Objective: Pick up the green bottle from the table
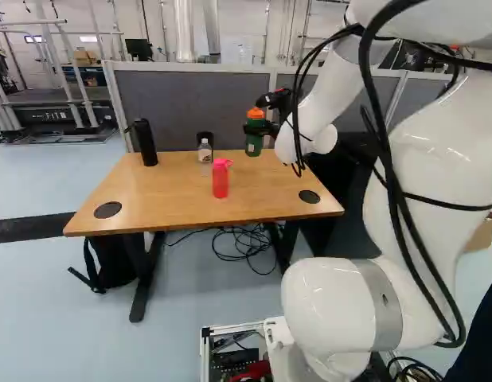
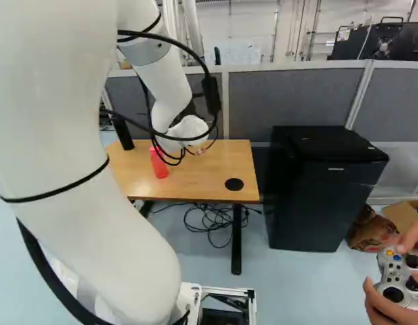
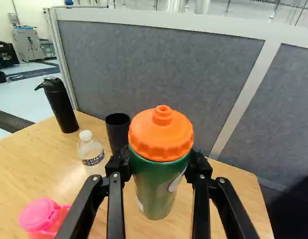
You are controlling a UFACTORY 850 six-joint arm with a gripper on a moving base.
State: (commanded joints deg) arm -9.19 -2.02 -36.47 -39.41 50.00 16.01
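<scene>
At the far side of the table (image 1: 142, 195), my gripper (image 1: 267, 127) is around the green bottle (image 1: 254, 144) with the orange cap. In the wrist view the gripper (image 3: 159, 162) is shut on the green bottle (image 3: 155, 191), one finger against each side just below the cap. The bottle stands upright between them. Whether its base touches the tabletop I cannot tell. The arm hides it in the right base view.
A pink bottle (image 1: 220, 179), a clear water bottle (image 3: 90, 152), a black cup (image 3: 117, 130) and a black flask (image 1: 146, 143) share the table. Behind it runs a grey partition (image 3: 159, 64). A black cabinet (image 2: 317, 189) stands to the right; cables (image 2: 209, 220) lie beneath the table.
</scene>
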